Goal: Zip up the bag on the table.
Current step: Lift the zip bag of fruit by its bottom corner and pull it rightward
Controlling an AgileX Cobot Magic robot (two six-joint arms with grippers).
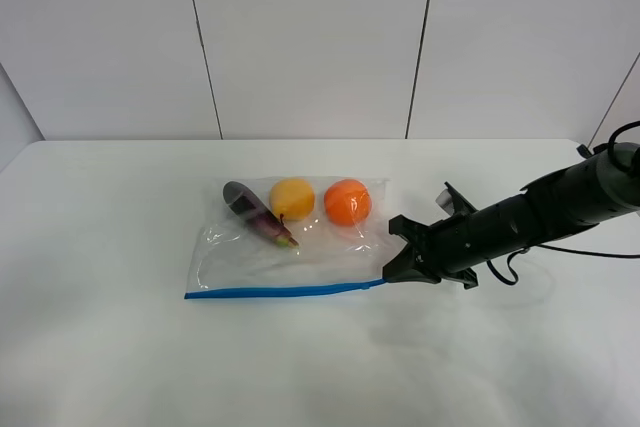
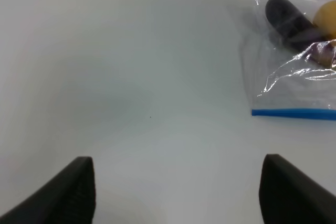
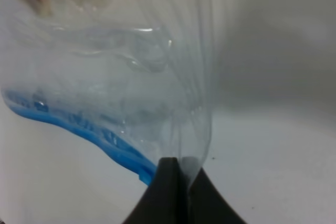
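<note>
The clear crinkly bag (image 1: 285,242) lies on the white table (image 1: 120,347) with its blue zipper strip (image 1: 285,291) along the near edge. A dark purple eggplant (image 1: 255,211), a yellow fruit (image 1: 292,197) and an orange (image 1: 347,201) show through it. My right gripper (image 1: 392,275) is shut on the bag's right end at the zipper; the wrist view shows its fingertips (image 3: 178,174) pinched together on plastic (image 3: 157,93) beside the blue strip (image 3: 105,140). My left gripper (image 2: 176,182) is open and empty above bare table, apart from the bag's left corner (image 2: 286,85). The left arm is out of the high view.
A white panelled wall (image 1: 310,37) stands behind the table's far edge. The right arm's black cable (image 1: 600,247) trails over the table at the right. Bare white tabletop lies in front and left of the bag.
</note>
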